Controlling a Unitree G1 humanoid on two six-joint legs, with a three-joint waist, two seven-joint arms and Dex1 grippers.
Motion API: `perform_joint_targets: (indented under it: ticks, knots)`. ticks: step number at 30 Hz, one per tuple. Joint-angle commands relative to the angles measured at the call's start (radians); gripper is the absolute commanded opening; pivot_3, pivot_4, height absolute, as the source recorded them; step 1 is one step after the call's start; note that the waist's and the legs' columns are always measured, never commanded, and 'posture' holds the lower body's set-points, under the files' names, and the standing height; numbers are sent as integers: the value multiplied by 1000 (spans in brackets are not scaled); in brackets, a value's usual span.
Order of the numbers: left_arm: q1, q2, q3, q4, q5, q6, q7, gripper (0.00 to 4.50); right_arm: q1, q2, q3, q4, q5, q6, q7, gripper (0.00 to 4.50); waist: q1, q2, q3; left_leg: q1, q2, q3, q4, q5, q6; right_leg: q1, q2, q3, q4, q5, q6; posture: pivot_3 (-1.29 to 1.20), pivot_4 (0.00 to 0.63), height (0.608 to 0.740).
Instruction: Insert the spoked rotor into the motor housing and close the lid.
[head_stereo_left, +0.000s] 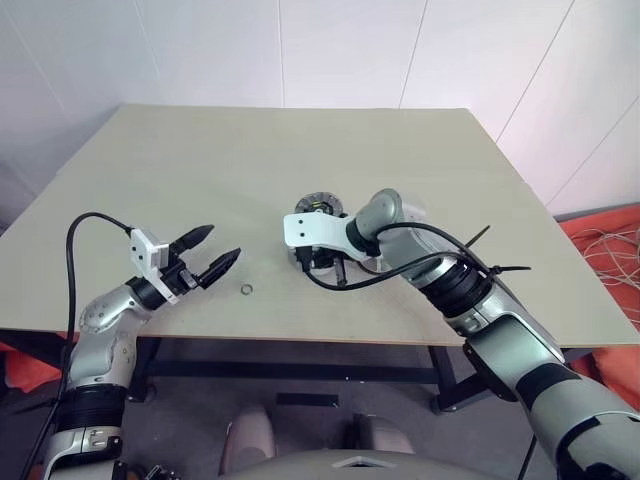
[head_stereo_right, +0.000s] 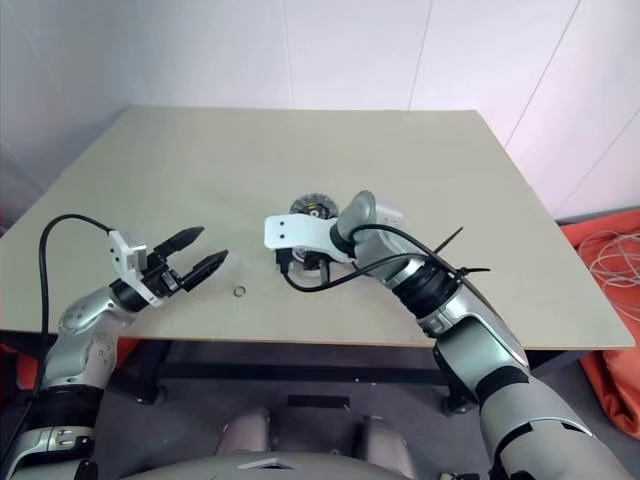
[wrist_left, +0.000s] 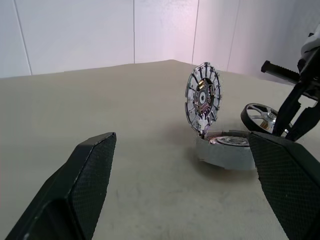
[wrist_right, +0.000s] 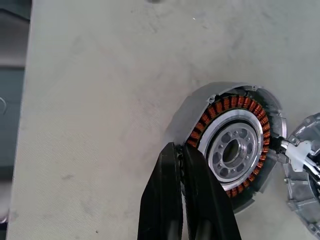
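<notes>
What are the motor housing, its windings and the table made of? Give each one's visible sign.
Motor housing: matte grey shell, probably cast metal. Windings: orange-brown coils, apparently copper wire. Table: pale, matte, faintly scuffed top, perhaps wood or laminate.

Head stereo pair looks forward and down from above the table's (head_stereo_left: 200, 180) near edge, whole top in view, far wall behind. Left wrist cam sits low near the tabletop, facing level across it toward the motor housing (wrist_left: 225, 150), mid-range. Right wrist cam looks steeply down, close on the same motor housing (wrist_right: 232, 150). All views share it.
</notes>
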Motion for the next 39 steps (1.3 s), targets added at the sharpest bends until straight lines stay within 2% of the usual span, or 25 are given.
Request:
perform_joint_targets:
  ticks: [1, 14, 17, 19, 28, 31, 36, 39]
  knots:
    - [-19, 3, 1, -13, 2, -19, -4, 4500, -13, 16, 3, -59, 22, 19, -23, 59, 0, 0, 0, 0, 0, 0, 0, 0, 0, 0, 0, 0, 0, 0, 0, 0, 0, 740]
    - [-17, 6, 3, -7, 15, -22, 3, 4500, -16, 43, 28, 0, 71, -17, -77, 59, -1, 0, 0, 2, 0, 0, 0, 0, 0, 2, 0, 0, 0, 0, 0, 0, 0, 740]
    - [-18, 10, 1, -4, 20, 7, 18, 4500, -18, 45, 17, 2, 94, -13, -83, 711, 0, 0, 0, 3, 0, 0, 0, 0, 0, 2, 0, 0, 0, 0, 0, 0, 0, 740]
    - [-16, 16, -2, -8, 18, 47, 30, 4500, -21, 43, 14, 3, 107, -8, -87, 1323, -1, 0, 0, 3, 0, 0, 0, 0, 0, 3, 0, 0, 0, 0, 0, 0, 0, 740]
    - [-26, 34, -1, -90, -4, 221, 102, 4500, -38, 18, -40, -43, 209, -8, -68, 4477, 1, 0, 0, 4, 0, -1, 0, 0, -1, 4, 0, 0, 0, 0, 0, 0, 0, 740]
    - [-24, 46, -9, -113, 12, 227, 108, 4500, -16, -9, -116, -83, 304, 2, -36, 4477, 3, 0, 0, 4, 0, -1, 0, 0, -1, 4, 0, 0, 0, 0, 0, 0, 0, 740]
    - [-9, 67, -45, -157, 0, 271, 69, 4500, 62, -57, -283, -69, 391, -83, -128, 4477, 7, -2, -1, 4, -1, -2, 0, 0, -1, 5, 0, 0, 0, 0, 0, 0, 0, 740]
    - [16, 85, -78, -186, 16, 284, 44, 4500, 133, -107, -373, -85, 463, -122, -124, 4477, 8, -2, -1, 4, -1, -2, 1, 0, -1, 5, -1, 0, 0, 0, 0, 0, 0, 740]
